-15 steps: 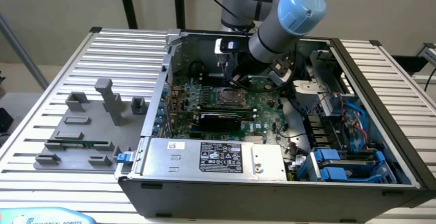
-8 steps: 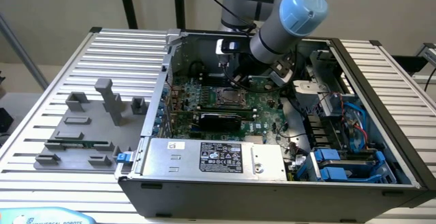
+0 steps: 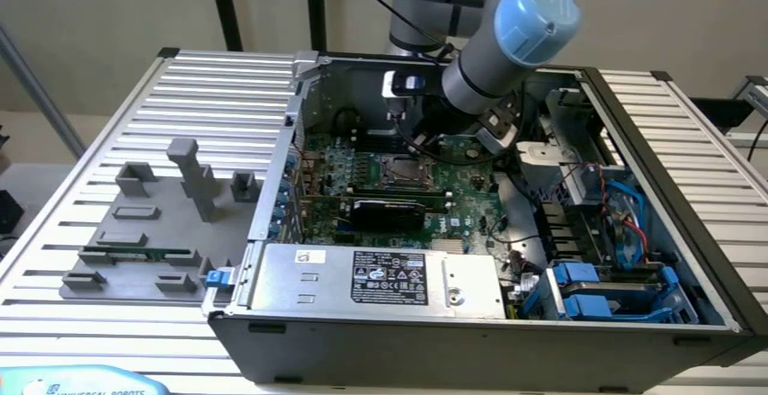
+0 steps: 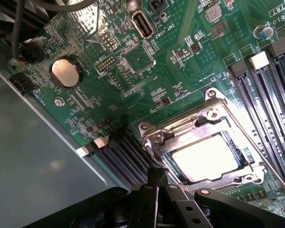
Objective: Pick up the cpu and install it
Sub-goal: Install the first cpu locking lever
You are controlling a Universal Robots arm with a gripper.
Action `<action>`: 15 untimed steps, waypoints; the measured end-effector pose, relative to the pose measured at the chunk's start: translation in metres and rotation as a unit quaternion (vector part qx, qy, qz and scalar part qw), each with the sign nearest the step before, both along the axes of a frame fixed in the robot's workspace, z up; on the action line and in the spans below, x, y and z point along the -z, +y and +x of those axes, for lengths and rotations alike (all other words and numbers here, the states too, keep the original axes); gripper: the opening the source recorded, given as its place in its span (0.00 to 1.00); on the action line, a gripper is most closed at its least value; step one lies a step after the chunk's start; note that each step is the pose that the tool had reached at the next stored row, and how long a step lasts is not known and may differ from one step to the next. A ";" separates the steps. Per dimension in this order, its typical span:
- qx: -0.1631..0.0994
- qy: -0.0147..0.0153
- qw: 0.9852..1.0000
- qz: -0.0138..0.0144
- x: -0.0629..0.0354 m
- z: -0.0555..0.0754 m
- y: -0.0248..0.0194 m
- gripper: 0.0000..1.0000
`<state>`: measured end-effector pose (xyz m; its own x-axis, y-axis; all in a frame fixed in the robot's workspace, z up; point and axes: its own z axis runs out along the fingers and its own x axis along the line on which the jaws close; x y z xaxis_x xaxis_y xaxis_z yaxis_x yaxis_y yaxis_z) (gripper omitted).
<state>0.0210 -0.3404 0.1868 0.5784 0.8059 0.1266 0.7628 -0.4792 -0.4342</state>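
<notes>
The small square cpu with a silvery metal top (image 4: 206,159) lies seated in the metal-framed socket (image 4: 218,118) on the green motherboard (image 4: 180,71), inside the open grey computer case (image 3: 480,332) on the ribbed metal tabletop (image 3: 108,134). The black tool (image 4: 154,183), fingers together and holding nothing, hovers just beside the socket.

Grey tubular arm (image 3: 480,67); pale blue joint caps; black jaws.
</notes>
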 end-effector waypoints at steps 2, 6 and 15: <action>0.000 0.000 1.000 0.000 0.0005 0.001 0.0000 0.11; 0.000 0.000 1.000 0.000 0.0011 0.005 -0.0004 0.11; 0.000 0.000 1.000 0.009 0.0019 0.007 -0.0048 0.11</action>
